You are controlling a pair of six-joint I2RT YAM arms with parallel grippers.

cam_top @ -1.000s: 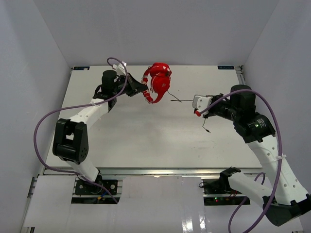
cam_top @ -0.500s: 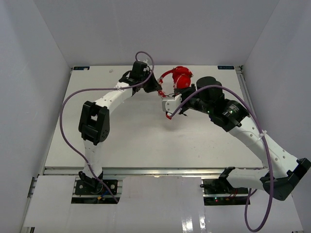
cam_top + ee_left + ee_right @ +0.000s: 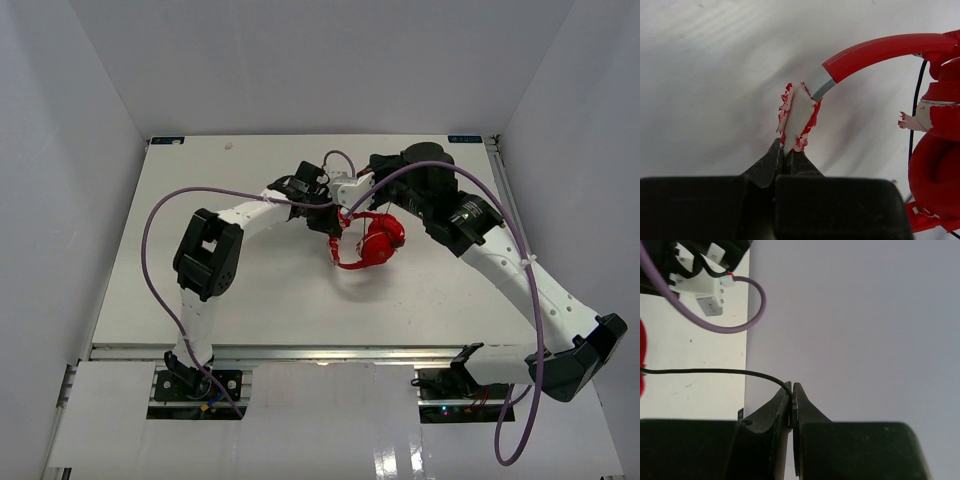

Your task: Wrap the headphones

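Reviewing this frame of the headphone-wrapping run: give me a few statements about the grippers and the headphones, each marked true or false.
1. The left gripper is shut on the worn, peeling end of the red headband of the headphones. True.
2. The right gripper is open and holds nothing. False: its fingers are shut on the thin black cord.
3. The headphones are in the far left corner of the table. False: they are near its middle, between the two arms.
4. A purple cable loops through the right wrist view. True.
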